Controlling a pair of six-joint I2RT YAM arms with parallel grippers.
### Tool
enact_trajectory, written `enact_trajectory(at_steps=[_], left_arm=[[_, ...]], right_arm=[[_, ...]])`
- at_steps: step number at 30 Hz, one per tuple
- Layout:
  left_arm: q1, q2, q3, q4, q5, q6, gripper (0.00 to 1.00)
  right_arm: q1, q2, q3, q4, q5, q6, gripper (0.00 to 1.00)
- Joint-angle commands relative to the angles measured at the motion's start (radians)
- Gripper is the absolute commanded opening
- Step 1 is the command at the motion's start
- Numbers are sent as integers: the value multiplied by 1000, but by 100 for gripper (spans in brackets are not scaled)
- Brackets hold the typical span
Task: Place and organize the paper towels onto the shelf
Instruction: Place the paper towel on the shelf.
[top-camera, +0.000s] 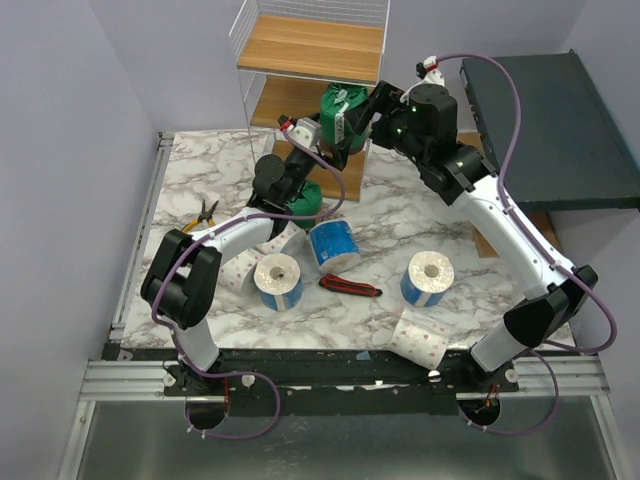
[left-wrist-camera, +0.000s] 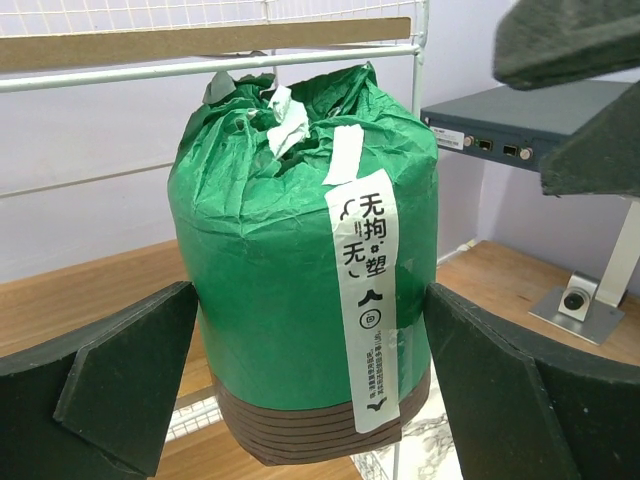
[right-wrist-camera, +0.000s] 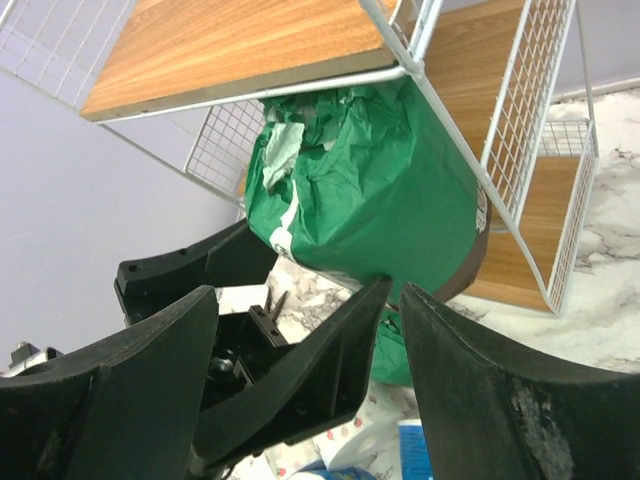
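A green-wrapped paper towel roll (top-camera: 340, 105) (left-wrist-camera: 300, 260) (right-wrist-camera: 380, 190) sits tilted at the front corner of the shelf's (top-camera: 310, 48) middle tier. My left gripper (top-camera: 325, 135) (left-wrist-camera: 310, 380) is open, its fingers close on either side of the roll's lower half. My right gripper (top-camera: 372, 110) (right-wrist-camera: 308, 295) is open just right of the roll and holds nothing; its fingers (left-wrist-camera: 570, 40) show beside the roll's top. On the table lie another green roll (top-camera: 305, 200), three blue rolls (top-camera: 332, 245) (top-camera: 278, 282) (top-camera: 428, 278) and three dotted white rolls (top-camera: 420, 338) (top-camera: 235, 270).
A dark grey-green slab (top-camera: 560, 120) fills the right rear. A red-and-black utility knife (top-camera: 350, 287) lies between the blue rolls. Yellow-handled pliers (top-camera: 205, 212) rest by the left arm. The shelf's white wire sides (right-wrist-camera: 520, 130) stand close to both grippers.
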Motion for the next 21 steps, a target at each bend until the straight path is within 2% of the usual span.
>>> enact_trajectory(at_steps=[1,13,21], left_arm=[[-7,22,43,22,-15,15,97],[-7,41,77,-29,-18,10,95],[-7,63,100,-31,-23,15,95]], right_arm=[[7,-51,-40,15,30,-9,77],[8,-226,-247,107,67,-35,77],[7,-376,-465,155,85,-54,77]])
